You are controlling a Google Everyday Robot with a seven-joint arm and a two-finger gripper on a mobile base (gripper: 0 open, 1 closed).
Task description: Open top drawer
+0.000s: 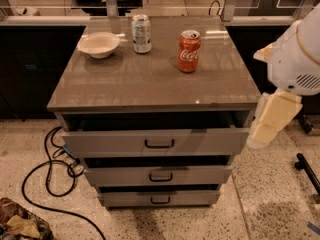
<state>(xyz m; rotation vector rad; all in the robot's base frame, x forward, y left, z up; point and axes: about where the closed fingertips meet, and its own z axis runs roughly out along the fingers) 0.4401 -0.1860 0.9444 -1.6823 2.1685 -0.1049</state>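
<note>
Top drawer (155,143) sits left of the jaws in the camera view. Its front stands proud of the cabinet, with a dark gap beneath the counter (150,86). We judge it partly open, not fully. Its black handle (159,144) is well left of the jaws, with nothing on it.

Risks as we judge them:
- The gripper (272,121) hangs just beside the right end of the drawer front. A leftward swing toward the handle could clip that corner and skew the drawer.
- A knock to the cabinet could tip the red cola can (189,51), up and left of the jaws on the counter. The silver can (141,33) and the white bowl (99,44) sit further left.
- The middle drawer (157,175), below and left of the jaws, carries the same handle, so a low approach might catch the wrong one.
- A black cable (47,179) on the floor, far left, could snag the base.

Arm pose: the white arm (295,59) enters from the right edge and the gripper hangs down from it, level with the drawer front and holding nothing. The jaws are fully open.
</note>
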